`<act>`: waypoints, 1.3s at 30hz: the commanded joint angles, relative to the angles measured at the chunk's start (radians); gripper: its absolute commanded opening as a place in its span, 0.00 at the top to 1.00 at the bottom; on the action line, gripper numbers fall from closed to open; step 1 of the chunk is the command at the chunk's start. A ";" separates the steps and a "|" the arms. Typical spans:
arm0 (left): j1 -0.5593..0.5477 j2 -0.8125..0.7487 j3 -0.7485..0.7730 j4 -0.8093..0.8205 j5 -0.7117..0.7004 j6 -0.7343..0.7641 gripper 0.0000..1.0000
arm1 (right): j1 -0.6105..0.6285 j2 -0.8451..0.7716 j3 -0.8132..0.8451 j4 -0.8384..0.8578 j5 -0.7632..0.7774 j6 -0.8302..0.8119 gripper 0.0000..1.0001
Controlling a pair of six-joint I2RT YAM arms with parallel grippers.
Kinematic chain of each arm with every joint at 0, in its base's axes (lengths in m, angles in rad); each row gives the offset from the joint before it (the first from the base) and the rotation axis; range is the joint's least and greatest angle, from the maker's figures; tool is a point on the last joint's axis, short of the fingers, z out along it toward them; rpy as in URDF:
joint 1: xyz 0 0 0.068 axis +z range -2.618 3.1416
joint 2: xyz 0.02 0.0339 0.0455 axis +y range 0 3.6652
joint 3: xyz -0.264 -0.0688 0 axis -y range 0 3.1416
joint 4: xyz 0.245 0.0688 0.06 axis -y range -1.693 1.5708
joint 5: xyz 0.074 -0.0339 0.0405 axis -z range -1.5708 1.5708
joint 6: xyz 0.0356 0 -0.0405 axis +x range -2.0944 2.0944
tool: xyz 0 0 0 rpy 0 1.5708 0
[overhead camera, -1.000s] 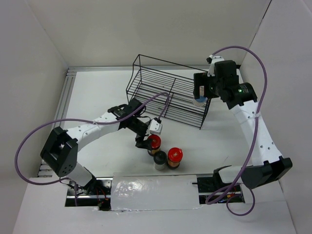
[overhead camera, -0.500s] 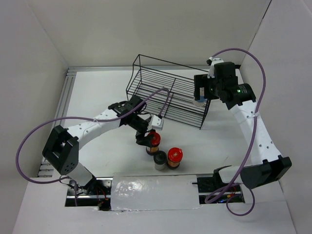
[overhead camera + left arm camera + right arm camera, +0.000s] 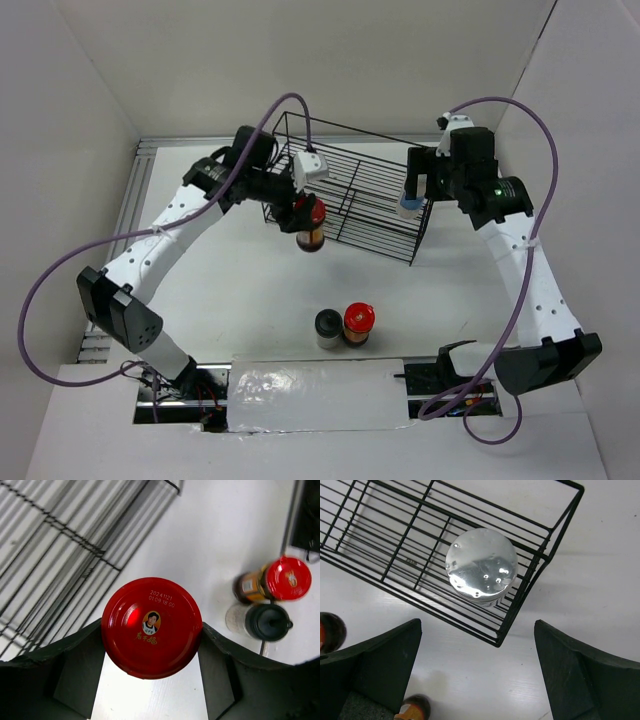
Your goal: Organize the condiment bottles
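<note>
My left gripper is shut on a red-lidded jar of dark brown contents and holds it in the air by the front left edge of the black wire basket. In the left wrist view its red lid sits between both fingers. The other red-lidded jar and the black-capped shaker stand together on the table; both show in the left wrist view, jar and shaker. The silver-lidded pale bottle stands in the basket's right corner. My right gripper is open and empty above it.
The basket's wires rise around the silver-lidded bottle. White walls close in the table on three sides. A foil-covered strip lies along the near edge between the arm bases.
My left gripper has lifted the red-lidded jar off the table, away from the other two, and carried it up and back to the basket's front left. The right gripper has barely shifted.
</note>
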 commanded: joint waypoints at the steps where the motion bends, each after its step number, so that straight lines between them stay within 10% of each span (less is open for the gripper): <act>1: 0.047 0.022 0.214 0.032 -0.074 -0.137 1.00 | -0.017 -0.044 -0.003 0.091 0.016 0.022 0.00; 7: 0.121 0.186 0.512 0.049 -0.161 -0.218 1.00 | -0.020 -0.050 -0.015 0.102 0.008 0.039 0.00; 31: 0.198 0.390 0.493 0.282 -0.310 -0.255 0.98 | -0.016 -0.084 0.000 0.047 0.022 0.050 0.00; 34: 0.201 0.403 0.491 0.253 -0.301 -0.274 0.58 | -0.013 -0.079 0.018 0.028 0.011 0.029 0.00; 39: 0.209 0.387 0.471 0.251 -0.275 -0.306 0.28 | 0.004 -0.081 0.051 0.001 -0.020 -0.039 0.00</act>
